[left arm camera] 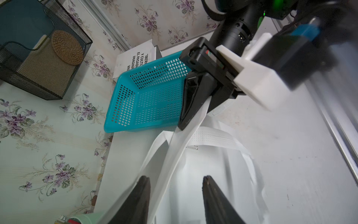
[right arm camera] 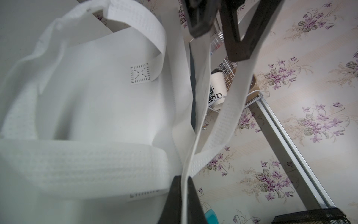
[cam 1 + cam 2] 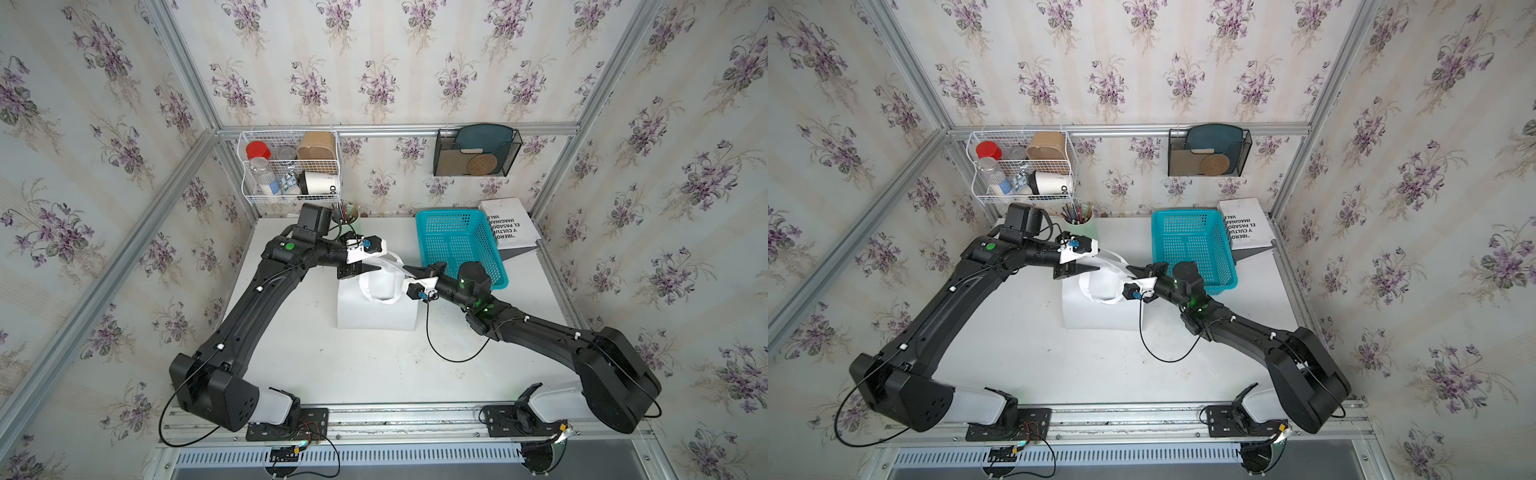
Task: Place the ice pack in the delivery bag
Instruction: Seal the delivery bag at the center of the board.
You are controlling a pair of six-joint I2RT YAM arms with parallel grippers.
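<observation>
left pincer point(image 1: 175, 181) apart | right pincer point(image 2: 184, 179) clamped on delivery bag point(image 3: 376, 313) | book point(image 3: 505, 214) reads "el pasado" | cup point(image 2: 219, 87) "od"

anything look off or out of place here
The delivery bag stands upright on the table. The right gripper is shut on its edge, and the left gripper is open around a strip of it. No ice pack shows in any view.

Right of delivery bag point(image 3: 376, 311), turquoise basket point(image 3: 457, 245).
</observation>
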